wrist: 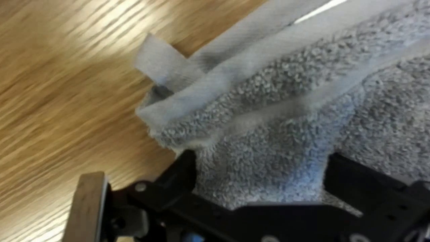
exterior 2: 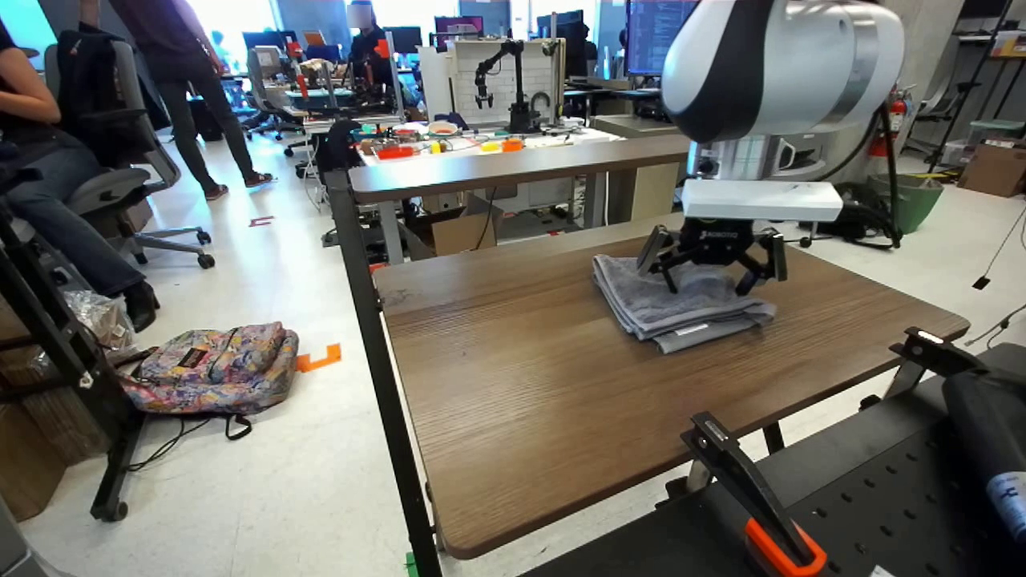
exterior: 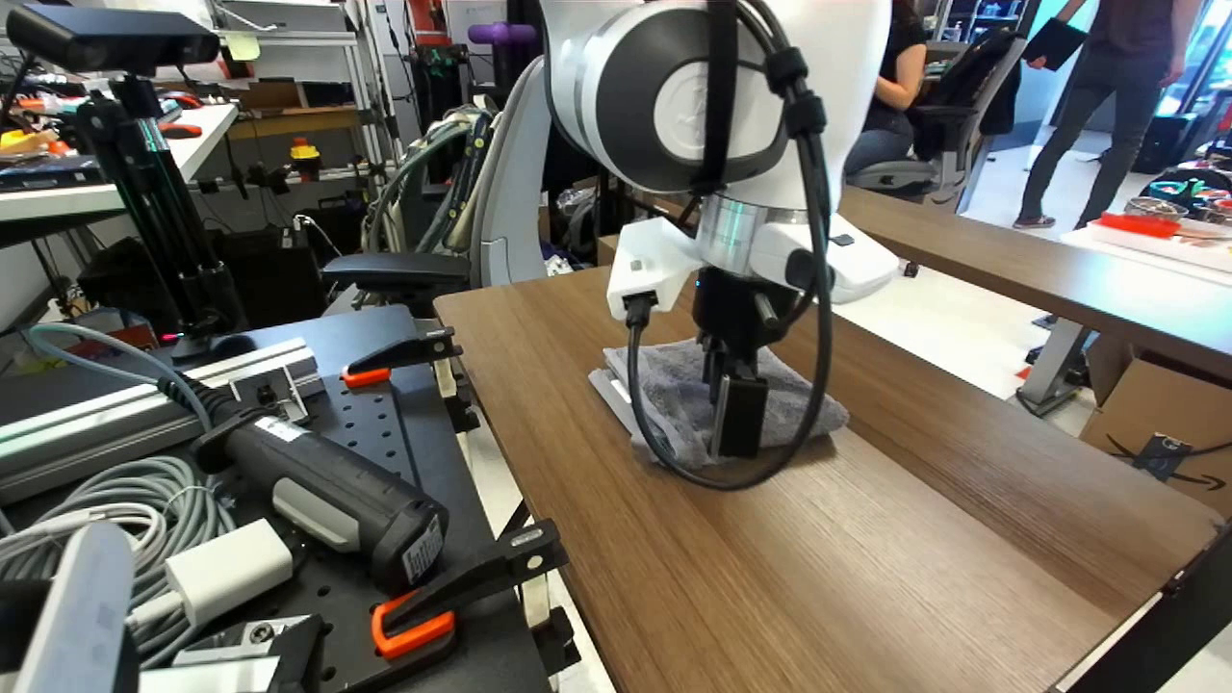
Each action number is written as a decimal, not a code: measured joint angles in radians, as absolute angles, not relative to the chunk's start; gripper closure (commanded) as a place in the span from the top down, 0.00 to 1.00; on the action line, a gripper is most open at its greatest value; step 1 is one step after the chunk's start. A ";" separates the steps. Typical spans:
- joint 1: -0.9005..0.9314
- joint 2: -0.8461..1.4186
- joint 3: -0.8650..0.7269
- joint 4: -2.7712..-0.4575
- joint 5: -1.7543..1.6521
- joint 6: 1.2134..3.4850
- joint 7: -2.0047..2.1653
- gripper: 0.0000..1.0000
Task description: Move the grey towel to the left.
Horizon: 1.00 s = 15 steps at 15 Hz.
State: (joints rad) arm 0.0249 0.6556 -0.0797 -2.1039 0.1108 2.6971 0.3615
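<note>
The grey towel (exterior: 676, 395) is a folded terry-cloth square lying on the brown wooden table (exterior: 924, 568). In an exterior view, the towel (exterior 2: 637, 292) shows layered edges on its near side and a small white tag. In the wrist view, the towel (wrist: 275, 144) fills the middle and right, with its hemmed corner to the left. My gripper (exterior 2: 709, 282) is pointed down over the towel, low against its top surface. Its two black fingers are spread wide in the wrist view (wrist: 260, 171), with towel cloth between them. The fingertips' ends are partly hidden, so contact depth cannot be told.
A black pegboard bench (exterior: 414, 462) with clamps (exterior: 481, 577), cables and a black handheld tool (exterior: 327, 491) adjoins one table side. A black post (exterior 2: 377, 385) stands at the table's end. A higher wooden surface (exterior 2: 521, 164) runs behind. A backpack (exterior 2: 216, 365) lies on the floor.
</note>
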 measured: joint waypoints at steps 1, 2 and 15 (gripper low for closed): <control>0.048 0.659 -0.072 -2.104 0.111 2.697 0.381 1.00; 0.071 0.662 -0.064 -2.104 0.111 2.697 0.402 1.00; 0.258 0.591 -0.036 -2.094 0.111 2.692 0.602 1.00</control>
